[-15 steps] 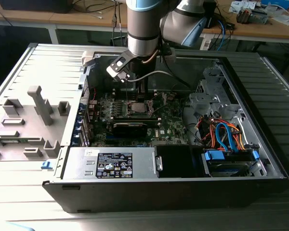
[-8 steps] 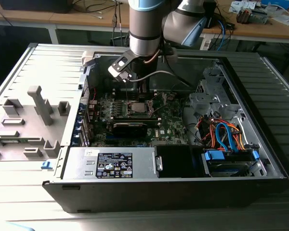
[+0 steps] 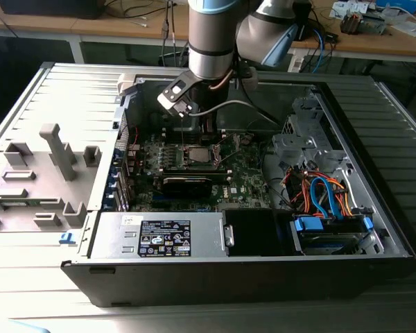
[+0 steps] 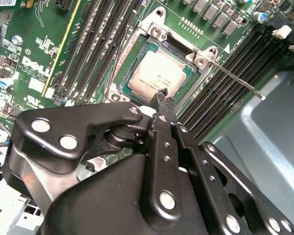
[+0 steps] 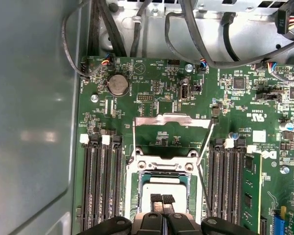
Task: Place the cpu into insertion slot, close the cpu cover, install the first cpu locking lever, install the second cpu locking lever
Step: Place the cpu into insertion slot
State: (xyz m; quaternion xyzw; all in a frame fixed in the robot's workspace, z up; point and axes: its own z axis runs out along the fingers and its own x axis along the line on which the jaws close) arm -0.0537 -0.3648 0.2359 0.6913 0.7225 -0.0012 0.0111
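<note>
The cpu [image 4: 157, 73] lies flat in the insertion slot [image 4: 121, 73] on the green motherboard, its silvery top facing up; it is also in the first wrist view as the cpu [image 5: 162, 186]. My gripper [image 4: 162, 100] hangs just over one edge of the chip, its two thin fingers pressed together with nothing between them. The cpu cover [image 5: 172, 121] stands swung up off the socket, with green board showing through its window. A thin locking lever [image 4: 235, 78] sticks out sideways, unlatched. In the exterior view the gripper [image 3: 206, 136] reaches down over the socket [image 3: 196, 157].
Black memory slots [image 5: 100, 186] flank the socket on both sides. Cables [image 5: 206, 44] cross the case wall beyond the board. The open case also holds a power supply [image 3: 163, 236], a drive cage [image 3: 333, 229] with orange and blue cables, and a memory module.
</note>
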